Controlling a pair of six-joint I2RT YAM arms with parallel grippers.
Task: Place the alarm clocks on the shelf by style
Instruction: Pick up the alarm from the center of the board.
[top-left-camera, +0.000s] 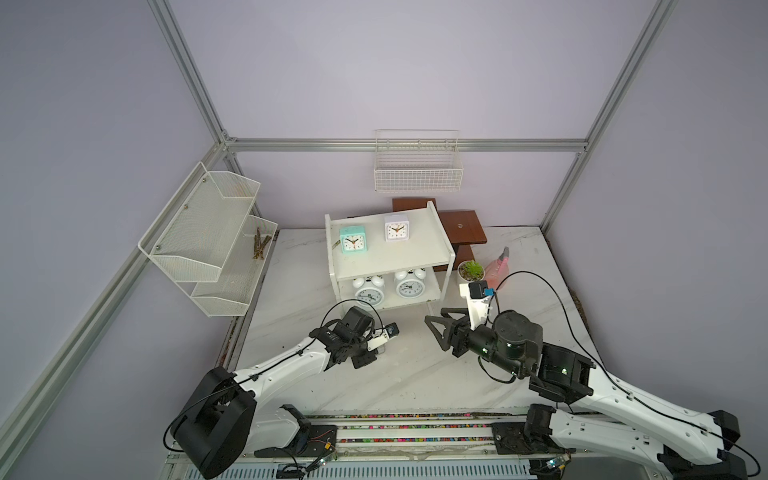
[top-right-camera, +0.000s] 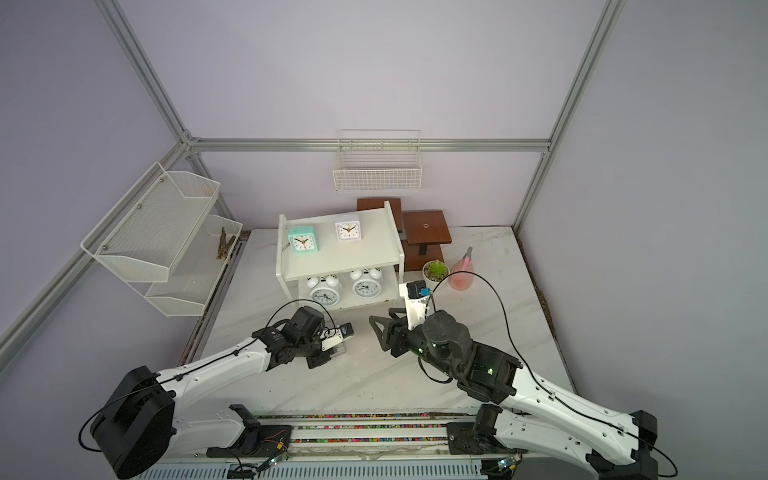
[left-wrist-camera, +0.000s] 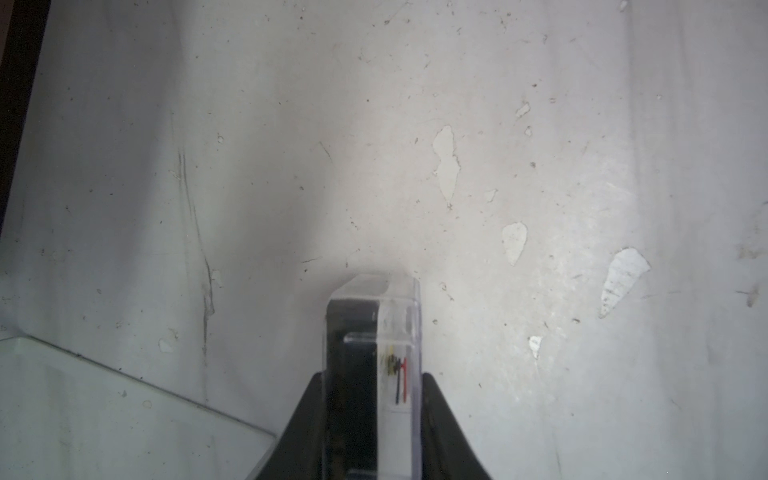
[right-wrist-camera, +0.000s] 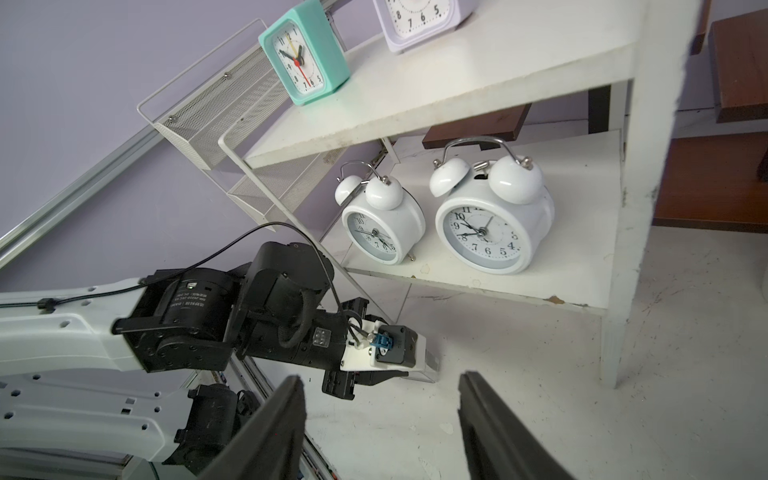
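Two twin-bell clocks (top-left-camera: 368, 291) (top-left-camera: 409, 286) are stood at the lower board's front edge in the shelf (top-left-camera: 399, 257), with a mint clock (top-left-camera: 353, 240) and a white square clock (top-left-camera: 397, 227) on top. A clear-cased clock (left-wrist-camera: 353, 353) is clamped in the left gripper (left-wrist-camera: 372, 378) near the middle of the table (top-left-camera: 395, 374). The right gripper (top-left-camera: 433, 314) is held parted and empty.

Soft, even light in both top views, slightly hazy. The left wrist view is pale and washed out, with lighter flecks on the table (left-wrist-camera: 561, 187).
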